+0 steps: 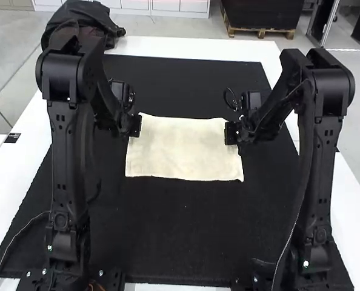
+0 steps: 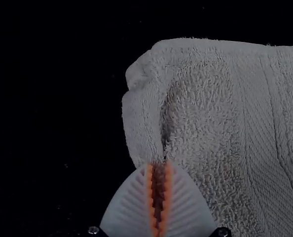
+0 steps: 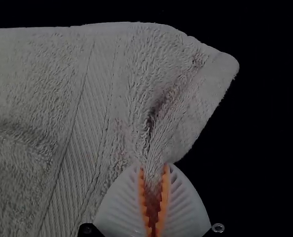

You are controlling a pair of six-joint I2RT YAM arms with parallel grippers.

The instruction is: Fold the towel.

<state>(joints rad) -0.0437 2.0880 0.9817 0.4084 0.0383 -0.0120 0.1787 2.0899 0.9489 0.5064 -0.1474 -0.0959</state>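
High view: cream terry towel (image 1: 183,151) lies spread as a wide rectangle on the black mat (image 1: 180,230), slightly above centre of the frame; mat rests on the white worktop (image 1: 256,53). Left claw (image 1: 136,125) is at the towel's left side, near its upper left corner; right claw (image 1: 231,133) at the right side, below the upper right corner. Left wrist view: claw nearly closed, narrow gap between orange pads (image 2: 149,192), towel edge pinched there, cloth creased beside the tips. Right wrist view: claw likewise nearly closed, a gathered ridge of towel edge gripped between its pads (image 3: 164,197).
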